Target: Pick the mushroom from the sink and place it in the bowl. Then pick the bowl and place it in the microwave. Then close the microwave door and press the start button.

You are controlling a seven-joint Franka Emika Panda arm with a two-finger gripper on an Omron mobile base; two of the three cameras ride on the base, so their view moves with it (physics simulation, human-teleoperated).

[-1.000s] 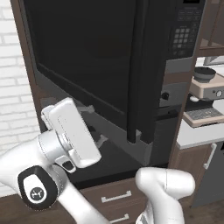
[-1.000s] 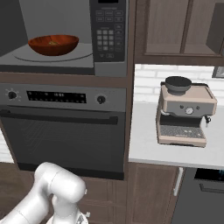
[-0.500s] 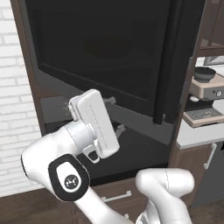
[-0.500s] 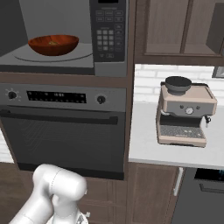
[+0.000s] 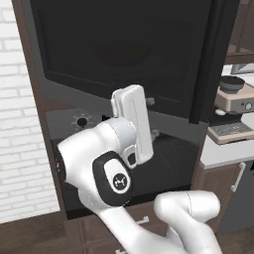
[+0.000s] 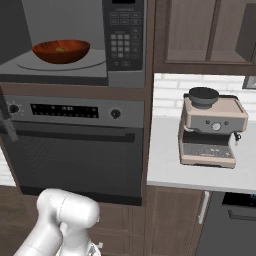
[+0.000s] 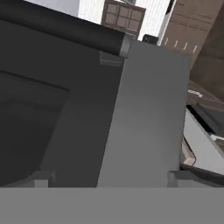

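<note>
The microwave (image 6: 75, 45) is built into dark wood cabinetry above an oven (image 6: 75, 145). In the right base view its cavity stands open, and the bowl (image 6: 61, 51) is seen resting on the pale round turntable inside, left of the keypad panel (image 6: 123, 40). The bowl is wide and shallow, glossy reddish-brown, with darker grain rings; a small tan speck lies in its hollow, too small to be identified with certainty as the mushroom.

The microwave door (image 5: 124, 54) is seen in the left base view as a broad dark grey slab with a dark glass window, swung part of the way across the opening, its free edge a thick dark vertical band at the right. In the hand view the door (image 7: 144, 118) is met very closely: a plain grey frame strip runs beside a darker glass pane, and a black cylindrical bar (image 7: 61, 28) is mounted along its far edge.

The gripper (image 7: 107, 179) is spread wide; its two finger tips rise apart at the bottom of the hand view with nothing between them, close against the door's face. Whether they touch the door cannot be told. In the left base view the white hand (image 5: 131, 124) is raised upright in front of the door's lower edge.

On the pale counter (image 6: 165, 165) to the right an espresso machine (image 6: 212, 130) stands, beige with a dark round top.
</note>
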